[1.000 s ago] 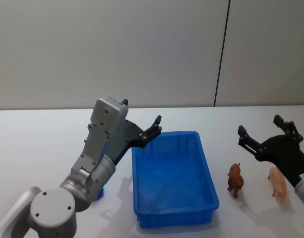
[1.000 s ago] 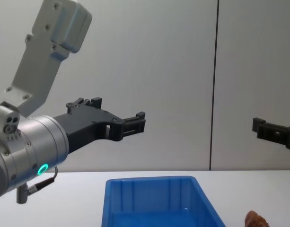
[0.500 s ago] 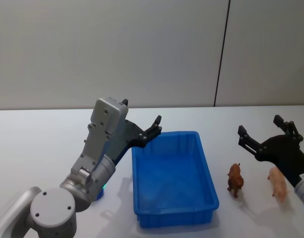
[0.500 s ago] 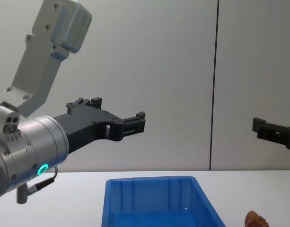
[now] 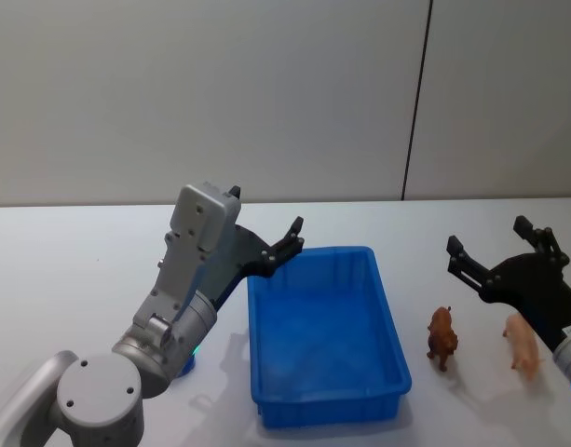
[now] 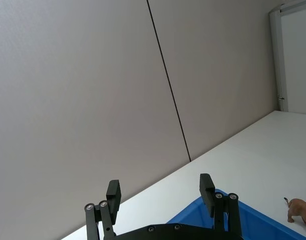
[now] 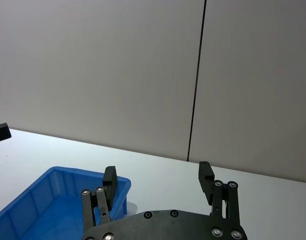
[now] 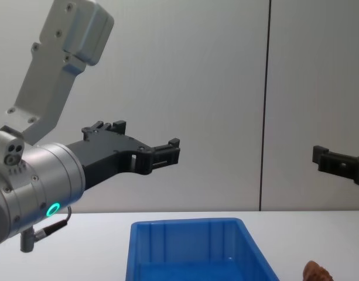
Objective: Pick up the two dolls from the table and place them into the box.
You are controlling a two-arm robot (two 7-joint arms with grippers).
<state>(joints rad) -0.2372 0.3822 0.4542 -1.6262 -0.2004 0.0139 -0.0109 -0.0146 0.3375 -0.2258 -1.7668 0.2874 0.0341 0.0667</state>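
The blue box sits in the middle of the white table, with nothing showing inside it. Right of it stands the reddish-brown doll, and farther right the pale pink doll. My right gripper hovers open in the air just behind and above both dolls, holding nothing; its wrist view shows its fingers wide apart and the box below. My left gripper hangs open and empty above the box's far left corner. The left wrist view catches the box and the brown doll.
A grey panelled wall with a dark vertical seam stands behind the table. My left arm's grey links rise beside the box's left wall. Bare tabletop stretches to the left and behind the box.
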